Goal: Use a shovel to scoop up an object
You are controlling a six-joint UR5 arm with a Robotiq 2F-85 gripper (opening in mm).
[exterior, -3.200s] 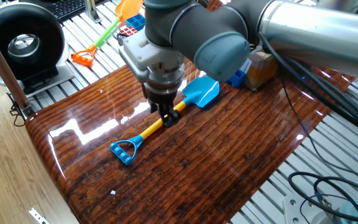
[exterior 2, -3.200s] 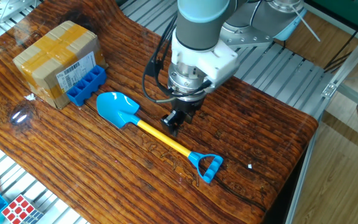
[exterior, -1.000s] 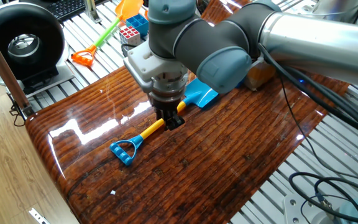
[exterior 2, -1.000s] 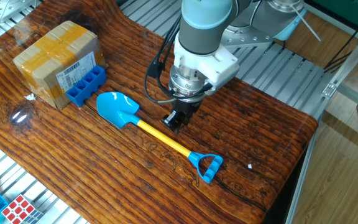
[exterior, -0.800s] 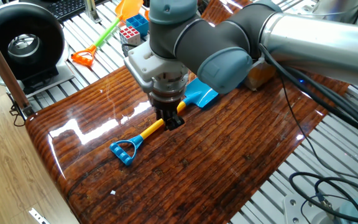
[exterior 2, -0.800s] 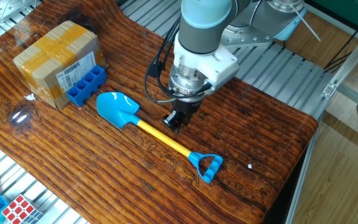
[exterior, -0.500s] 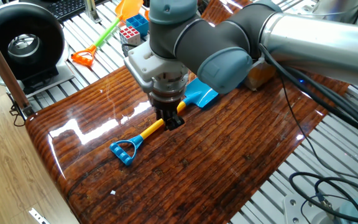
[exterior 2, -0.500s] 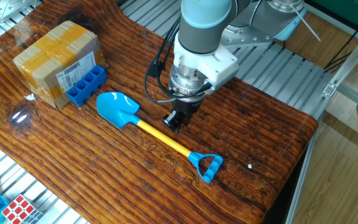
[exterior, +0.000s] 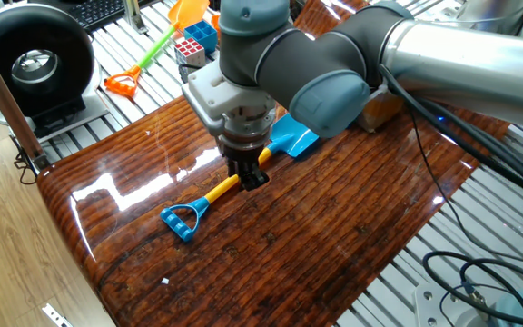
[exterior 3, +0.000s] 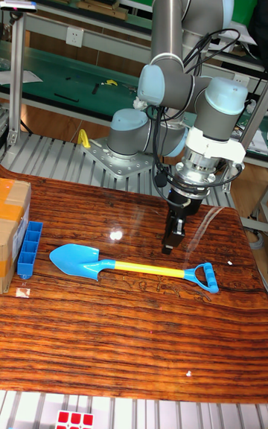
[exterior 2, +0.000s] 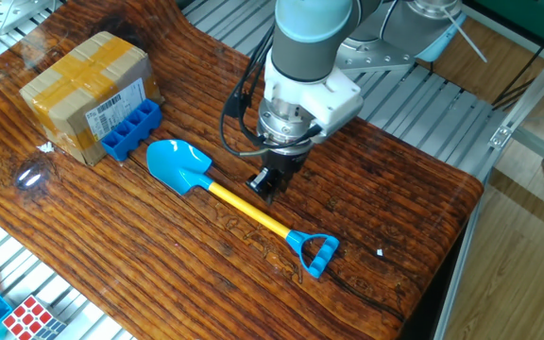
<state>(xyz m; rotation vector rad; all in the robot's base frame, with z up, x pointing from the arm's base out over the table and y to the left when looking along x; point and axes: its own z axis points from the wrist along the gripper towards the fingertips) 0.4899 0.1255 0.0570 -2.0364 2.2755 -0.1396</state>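
The shovel lies flat on the wooden table, with its light blue blade point(exterior 2: 179, 167), yellow shaft point(exterior 2: 249, 213) and blue D-handle point(exterior 2: 315, 254) all showing. It also appears whole as the shovel point(exterior 3: 141, 268) in the tall fixed view and as the shovel point(exterior: 214, 192) in one fixed view. My gripper point(exterior 2: 264, 185) points straight down over the middle of the shaft, tips just above it, fingers slightly apart and holding nothing. The tall fixed view shows the gripper point(exterior 3: 172, 243) close above the shaft. The dark blue object point(exterior 2: 130, 129) rests against a box, just beyond the blade tip.
A brown cardboard box point(exterior 2: 83, 90) stands behind the block at the table's corner. An orange-and-green toy shovel point(exterior: 148, 56) and a puzzle cube point(exterior: 189, 45) lie off the table on the slatted bench. A black round device point(exterior: 33, 62) stands beside the table.
Since about three seconds ago the gripper has stayed over the same part of the shaft. Over the last second nothing has moved.
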